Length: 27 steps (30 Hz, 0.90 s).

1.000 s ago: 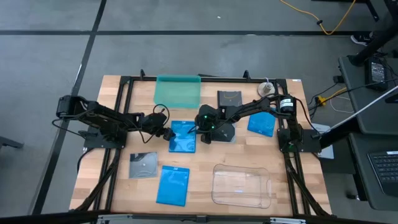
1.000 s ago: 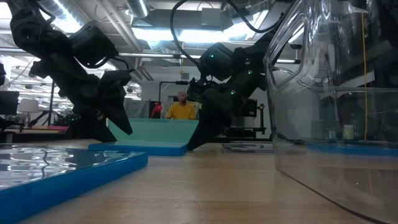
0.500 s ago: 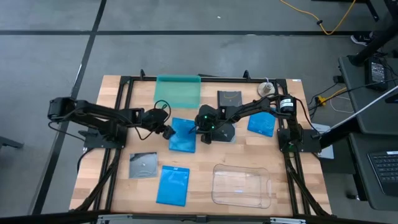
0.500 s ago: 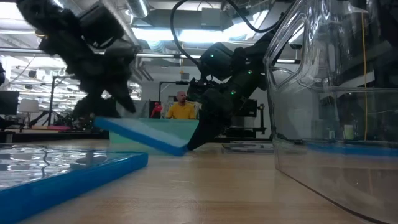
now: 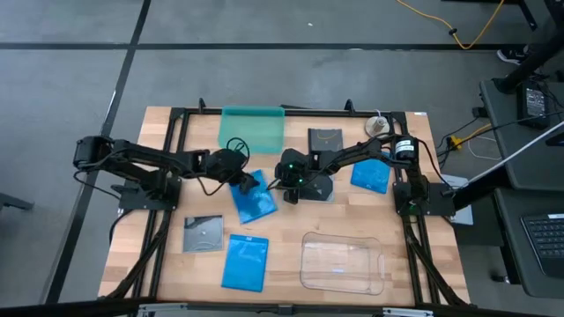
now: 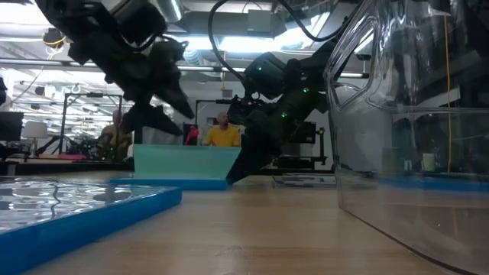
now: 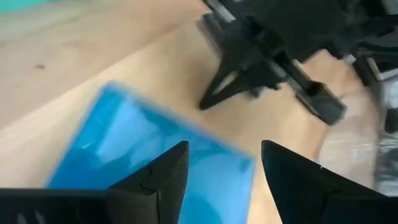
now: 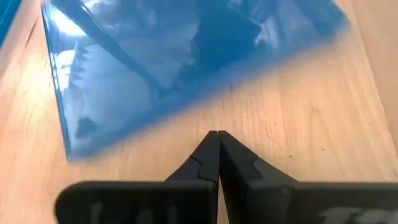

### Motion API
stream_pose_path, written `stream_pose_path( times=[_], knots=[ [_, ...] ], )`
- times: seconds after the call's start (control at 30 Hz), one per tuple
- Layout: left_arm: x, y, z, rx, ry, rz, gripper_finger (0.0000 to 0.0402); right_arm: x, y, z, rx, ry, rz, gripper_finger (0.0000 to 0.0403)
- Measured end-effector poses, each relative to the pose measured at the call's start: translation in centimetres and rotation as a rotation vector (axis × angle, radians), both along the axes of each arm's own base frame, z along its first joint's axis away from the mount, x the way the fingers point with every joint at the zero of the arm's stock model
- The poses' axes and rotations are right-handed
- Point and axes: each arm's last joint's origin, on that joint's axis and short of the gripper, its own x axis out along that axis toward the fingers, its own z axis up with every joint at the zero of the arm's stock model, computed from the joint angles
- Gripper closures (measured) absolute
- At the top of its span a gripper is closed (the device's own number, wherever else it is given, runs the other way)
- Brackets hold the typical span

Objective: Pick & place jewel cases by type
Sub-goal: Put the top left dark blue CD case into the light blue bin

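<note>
The blue jewel case (image 5: 255, 200) lies flat on the table (image 5: 414, 264); the left end effector (image 5: 244, 182) is held spread above it (nothing gripped), while the right end effector (image 5: 286, 187), fingers pressed together, is braced just beside its edge, probably as a stop.

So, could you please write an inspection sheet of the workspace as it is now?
Surface: wooden table, black frame.
Job's things: three blue cases, centre, front, right; dark disc cases at back and front left; a third not made out.
Clutter: teal tray; clear tray.
Grippers: left pincer open above centre case; right pincer shut at its edge.
Cables: yellow cable on floor.
Surroundings: person in yellow behind table.
</note>
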Motion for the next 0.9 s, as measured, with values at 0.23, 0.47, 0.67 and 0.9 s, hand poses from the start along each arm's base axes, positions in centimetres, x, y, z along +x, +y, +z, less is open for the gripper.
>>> stream_pose_path(
  times=[0.23, 0.47, 0.67, 0.9],
  knots=[
    [-0.2, 0.0, 0.0, 0.0, 0.019, 0.015, 0.0204, 0.0, 0.0, 0.0, 0.002, 0.001, 0.002, 0.0395],
    [-1.9, -1.6, -2.1, -0.105, 0.253, 0.037, 0.0207, 0.0, 0.0, 0.0, 0.003, 0.005, 0.003, 0.0395],
    [-2.8, -4.0, -2.8, -0.193, 0.282, 0.058, 0.0207, -0.1, 0.0, 0.0, 0.0, 0.005, 0.008, 0.0395],
    [-4.1, -6.0, -2.4, -0.23, 0.314, 0.113, 0.021, -0.1, 0.0, 0.0, -0.025, -0.002, 0.04, 0.0395]
  ],
)
